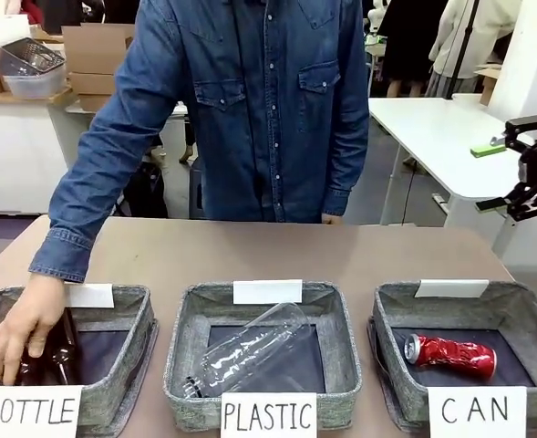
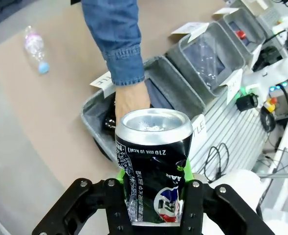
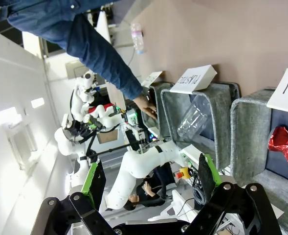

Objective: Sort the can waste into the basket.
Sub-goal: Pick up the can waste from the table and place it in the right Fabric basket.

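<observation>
Nearest the left wrist camera, the left gripper [image 2: 151, 172] has its green pads pressed against both sides of a dented dark blue-black metal drink can [image 2: 153, 147] with white print. The can is gripped with one silver end pointing away from the wrist, and it lies outside every basket. Past the can, a person's hand [image 2: 131, 100] in a blue denim sleeve [image 2: 117, 39] reaches into the grey woven-fabric basket carded "BOTTLE" [image 1: 131, 356], among brown glass bottles [image 1: 63, 351]. In the front view, three such baskets line the near edge of the brown table [image 1: 268, 251]. The middle basket carded "PLASTIC" [image 1: 179, 347] holds a clear plastic bottle [image 1: 250, 351] lying aslant. At the robot's right, the grey woven-fabric square basket with the white "CAN" card [image 1: 391, 315] holds a crushed red metal drink can [image 1: 450, 354], which lies on its side on the dark bottom. The right gripper [image 1: 500, 178] hangs raised beyond and to the right of that basket, its jaws spread wide with nothing between them. Farthest out on the table lies a small clear plastic bottle with a blue cap [image 2: 34, 46], well apart from the baskets.
</observation>
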`<state>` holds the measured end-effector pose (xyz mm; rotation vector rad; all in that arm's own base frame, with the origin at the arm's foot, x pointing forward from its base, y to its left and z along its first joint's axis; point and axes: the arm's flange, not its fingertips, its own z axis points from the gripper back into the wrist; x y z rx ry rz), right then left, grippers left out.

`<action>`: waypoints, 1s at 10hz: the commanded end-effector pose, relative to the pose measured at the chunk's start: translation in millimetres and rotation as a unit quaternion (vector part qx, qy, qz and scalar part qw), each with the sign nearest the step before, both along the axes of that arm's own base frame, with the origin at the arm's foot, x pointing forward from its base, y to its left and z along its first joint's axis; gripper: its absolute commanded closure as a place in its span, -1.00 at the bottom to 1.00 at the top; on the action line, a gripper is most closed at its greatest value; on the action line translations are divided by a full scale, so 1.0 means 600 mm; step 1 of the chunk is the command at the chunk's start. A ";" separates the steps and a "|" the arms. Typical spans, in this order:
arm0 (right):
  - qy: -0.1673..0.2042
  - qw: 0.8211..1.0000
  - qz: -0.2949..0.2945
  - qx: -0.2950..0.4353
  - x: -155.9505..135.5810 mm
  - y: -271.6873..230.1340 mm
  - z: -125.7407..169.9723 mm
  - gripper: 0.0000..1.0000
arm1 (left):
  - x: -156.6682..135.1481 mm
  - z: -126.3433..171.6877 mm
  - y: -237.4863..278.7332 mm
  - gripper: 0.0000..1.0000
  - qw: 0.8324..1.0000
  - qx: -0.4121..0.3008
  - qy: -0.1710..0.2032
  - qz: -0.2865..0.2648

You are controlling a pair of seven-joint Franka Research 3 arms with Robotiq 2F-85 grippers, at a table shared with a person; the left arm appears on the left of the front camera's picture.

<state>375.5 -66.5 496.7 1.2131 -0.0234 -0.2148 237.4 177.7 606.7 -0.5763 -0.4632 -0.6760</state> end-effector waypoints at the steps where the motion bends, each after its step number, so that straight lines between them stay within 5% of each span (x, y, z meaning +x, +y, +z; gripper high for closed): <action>1: -0.004 1.000 0.009 -0.004 -0.001 -0.002 0.002 -1.00 | 0.020 0.009 -0.012 0.19 1.000 0.001 -0.002 -0.013; 3: -0.004 1.000 0.009 -0.004 -0.001 -0.002 0.002 -1.00 | 0.037 0.014 -0.106 0.19 0.999 0.027 0.022 -0.009; 6: 0.000 1.000 0.000 0.000 0.000 0.000 0.000 -1.00 | 0.071 0.009 -0.350 0.19 0.993 0.046 0.007 -0.109; 8: -0.033 0.998 -0.016 -0.044 -0.061 -0.069 0.078 -1.00 | 0.102 -0.027 -0.531 0.19 0.985 0.058 -0.032 -0.161; 10: -0.038 0.996 -0.034 -0.079 -0.103 -0.144 0.084 -1.00 | 0.103 -0.068 -0.711 0.19 0.970 0.043 -0.045 -0.233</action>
